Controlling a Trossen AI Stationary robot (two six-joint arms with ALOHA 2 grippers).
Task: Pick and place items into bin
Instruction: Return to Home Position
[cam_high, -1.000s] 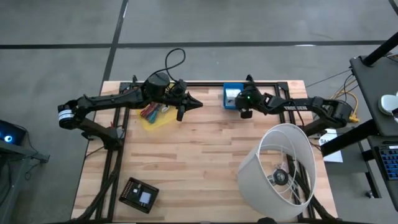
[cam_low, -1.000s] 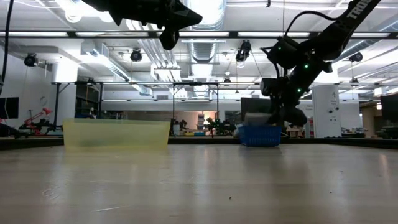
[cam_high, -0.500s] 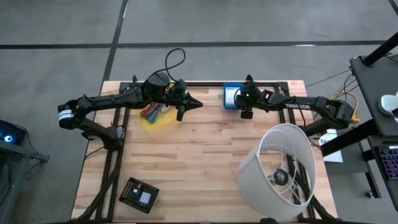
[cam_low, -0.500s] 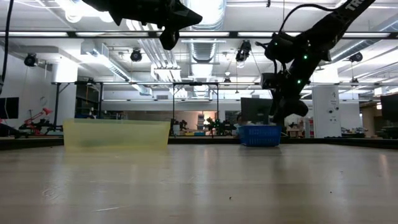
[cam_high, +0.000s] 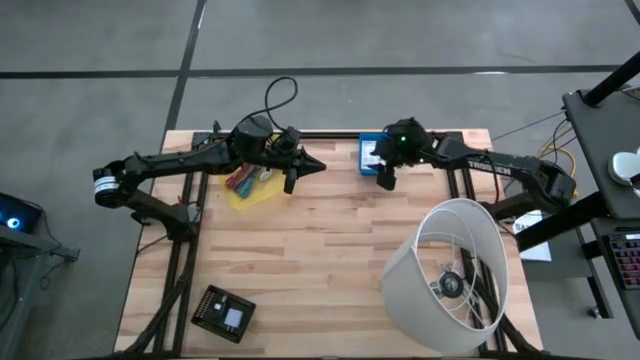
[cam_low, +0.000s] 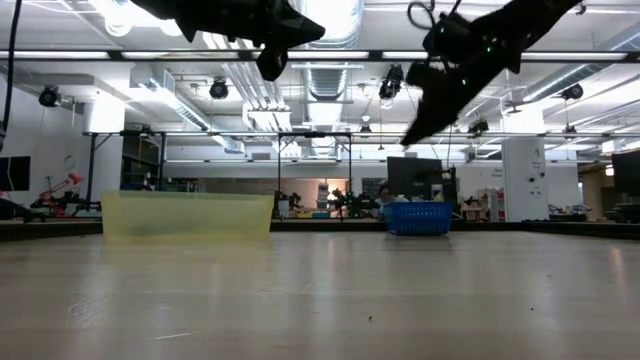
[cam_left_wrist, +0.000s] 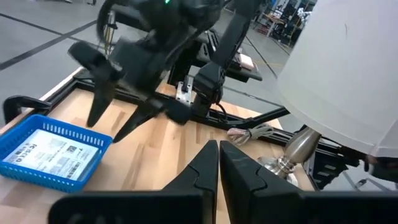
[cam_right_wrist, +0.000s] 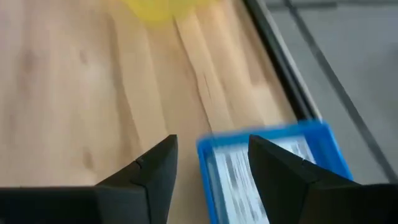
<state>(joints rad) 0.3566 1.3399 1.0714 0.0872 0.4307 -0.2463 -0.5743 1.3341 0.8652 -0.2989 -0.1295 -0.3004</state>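
Note:
A yellow bin near the far left edge holds teal and magenta slim tools. A small blue basket at the far edge holds a white printed packet. My right gripper hangs open well above the basket's near side, fingers slanting down, touching nothing. In its wrist view the basket and packet lie below the fingers. My left gripper waits shut and empty, high beside the yellow bin, pointing toward the right arm.
A big white lampshade on its stand fills the near right corner. A flat black square device lies near the near left edge. Bare wood stretches across the table's middle. A black frame runs along the far edge.
My right gripper has risen from just above the blue basket to well above it, drifting slightly toward the table's left and tipping into a slant. The basket has stayed in place. My left arm has kept still.

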